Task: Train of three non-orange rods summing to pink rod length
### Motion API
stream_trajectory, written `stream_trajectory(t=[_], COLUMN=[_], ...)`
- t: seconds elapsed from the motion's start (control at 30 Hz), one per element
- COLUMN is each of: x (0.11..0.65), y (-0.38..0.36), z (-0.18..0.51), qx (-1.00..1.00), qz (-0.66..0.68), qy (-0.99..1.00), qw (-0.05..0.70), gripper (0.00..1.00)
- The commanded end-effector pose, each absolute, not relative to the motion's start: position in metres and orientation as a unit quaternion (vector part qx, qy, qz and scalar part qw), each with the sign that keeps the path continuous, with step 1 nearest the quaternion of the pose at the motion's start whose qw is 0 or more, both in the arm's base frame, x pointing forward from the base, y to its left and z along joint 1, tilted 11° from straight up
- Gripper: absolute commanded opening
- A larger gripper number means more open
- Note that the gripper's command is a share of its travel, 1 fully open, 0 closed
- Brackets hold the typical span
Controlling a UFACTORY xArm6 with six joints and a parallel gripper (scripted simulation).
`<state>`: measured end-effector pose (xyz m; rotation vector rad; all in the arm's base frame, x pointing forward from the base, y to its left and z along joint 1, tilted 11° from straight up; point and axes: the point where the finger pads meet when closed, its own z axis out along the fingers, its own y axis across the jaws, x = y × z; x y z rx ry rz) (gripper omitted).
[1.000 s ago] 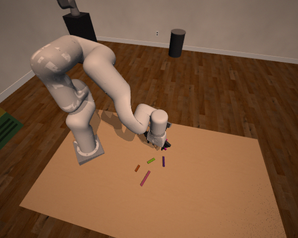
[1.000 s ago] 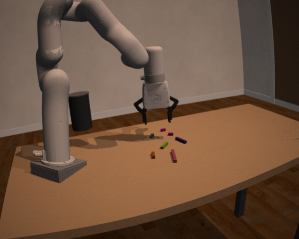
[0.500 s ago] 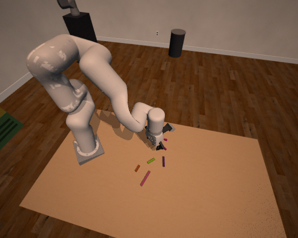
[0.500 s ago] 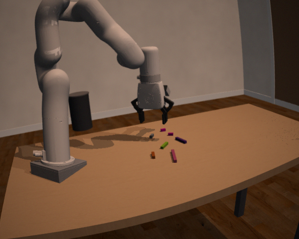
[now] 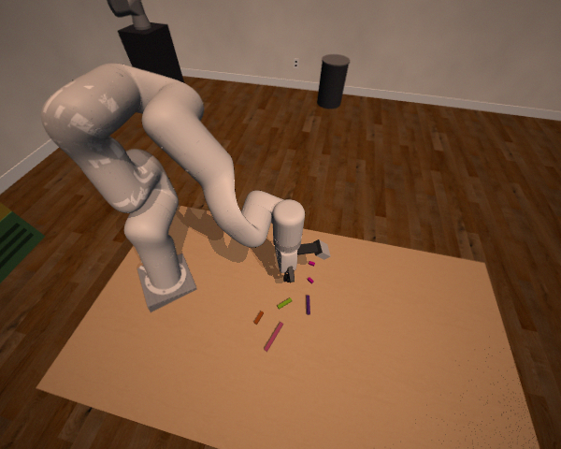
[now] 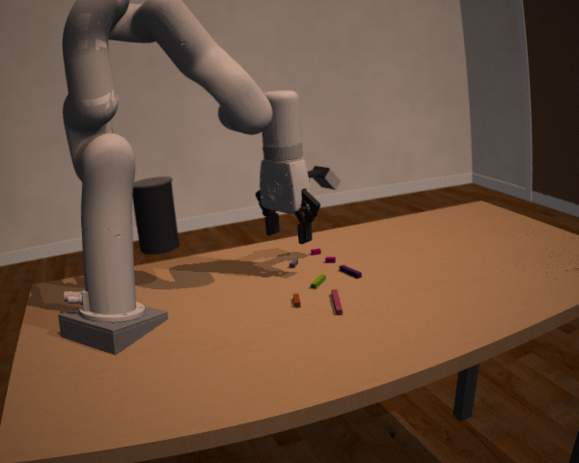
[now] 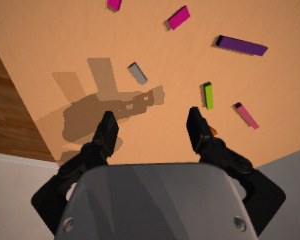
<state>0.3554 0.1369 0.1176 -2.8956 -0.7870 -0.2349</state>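
Since five, two and two add up to nine and no orange rod is allowed, the train is judged to be best made from the lime rod and the two magenta rods. All three lie flat and apart on the table, the lime one between the magenta pair and the pink rod. Each is a small, stiff, square-edged bar. Little weight is to be expected, and some sliding or twisting if a bar is pinched off-centre, so each is probably best taken across its long sides at mid-length, with the short magenta ones squared up carefully. The grey rod, the purple rod and the orange rod lie scattered nearby and are to be kept well off the line. The gripper is held above the table near the grey rod, pointing roughly straight down, its jaws spread wide with nothing between them. The arm is bent high over from its base at the table's left edge.
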Motion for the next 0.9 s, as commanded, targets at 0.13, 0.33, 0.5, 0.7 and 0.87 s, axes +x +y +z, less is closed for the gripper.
stream_trajectory(t=[0.13,0.33,0.5,0.7,0.87], x=[0.347,0.341,0.336,0.329,0.326], y=[0.141,0.142,0.144,0.146,0.147], z=[0.118,0.118,0.117,0.116,0.116], qx=[-0.988,-0.995,-0.995,-0.987,-0.981], qz=[-0.07,-0.064,-0.059,-0.052,-0.048], qy=[-0.118,-0.036,0.032,0.125,0.171], qw=[0.066,0.072,0.076,0.081,0.084], gripper=[1.0,1.0,1.0,1.0,1.0])
